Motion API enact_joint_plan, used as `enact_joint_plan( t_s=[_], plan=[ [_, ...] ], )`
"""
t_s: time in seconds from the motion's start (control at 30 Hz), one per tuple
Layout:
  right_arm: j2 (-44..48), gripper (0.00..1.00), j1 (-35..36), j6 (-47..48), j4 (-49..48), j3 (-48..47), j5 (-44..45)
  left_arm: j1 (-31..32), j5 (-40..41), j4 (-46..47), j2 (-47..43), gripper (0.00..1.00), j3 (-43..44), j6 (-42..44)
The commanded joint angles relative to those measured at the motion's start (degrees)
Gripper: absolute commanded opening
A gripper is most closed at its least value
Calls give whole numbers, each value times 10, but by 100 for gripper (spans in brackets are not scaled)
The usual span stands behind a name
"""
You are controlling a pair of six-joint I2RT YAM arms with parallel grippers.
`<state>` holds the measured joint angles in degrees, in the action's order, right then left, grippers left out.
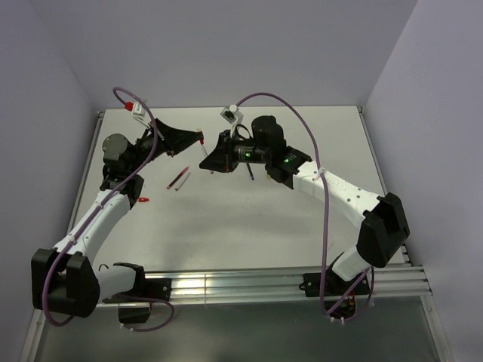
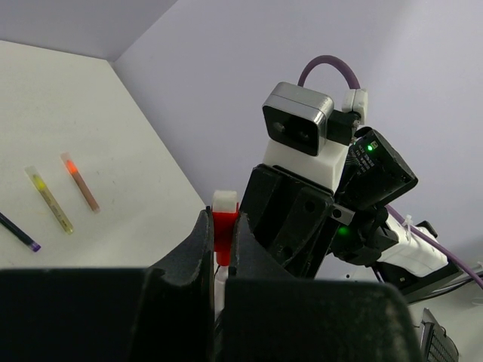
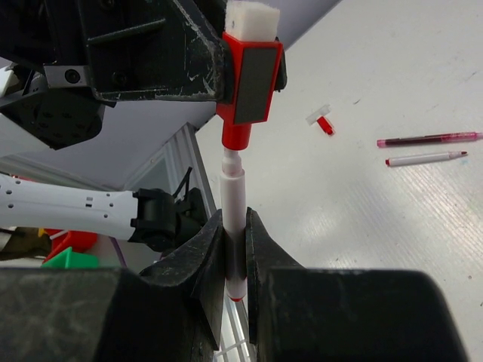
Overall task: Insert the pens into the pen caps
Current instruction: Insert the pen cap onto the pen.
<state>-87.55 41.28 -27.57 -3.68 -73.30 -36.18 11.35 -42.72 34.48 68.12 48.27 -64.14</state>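
My left gripper (image 2: 223, 226) is shut on a red pen cap (image 2: 225, 228) with a white end. My right gripper (image 3: 235, 226) is shut on a white-barrelled pen (image 3: 235, 197), held upright. The pen's tip meets the open lower end of the red cap (image 3: 249, 74), in line with it. In the top view both grippers, left (image 1: 194, 143) and right (image 1: 208, 161), meet above the middle back of the table, with the cap (image 1: 201, 139) between them. More pens lie on the table: a dark red one (image 3: 427, 139), a white one (image 3: 423, 158), a yellow one (image 2: 50, 199) and an orange one (image 2: 80, 182).
A loose small red cap (image 3: 324, 124) lies on the table near the two pens. This cap (image 1: 143, 200) lies by the left arm. A black pen (image 1: 250, 173) lies under the right arm. Purple cables (image 1: 272, 98) arc over both arms. Walls enclose the table on three sides.
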Motion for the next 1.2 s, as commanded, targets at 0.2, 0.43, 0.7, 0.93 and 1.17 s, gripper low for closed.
enact_joint_plan(
  t_s=[0.2,0.43,0.7,0.93,1.17],
  plan=[
    [35,0,-5,2,-19,-22,18,11,-13,17,-9,0,10,9],
    [65,0,-7,-14,-59,15,59,45,25,9,-48,0,-22,19],
    [88,0,-7,-8,-73,38,76,102,51,-9,-113,0,-61,45],
    [112,0,-8,10,-88,60,74,151,27,-25,-145,0,-79,89],
    [144,0,-6,27,-111,75,69,197,23,-31,-172,0,-100,139]
  ],
)
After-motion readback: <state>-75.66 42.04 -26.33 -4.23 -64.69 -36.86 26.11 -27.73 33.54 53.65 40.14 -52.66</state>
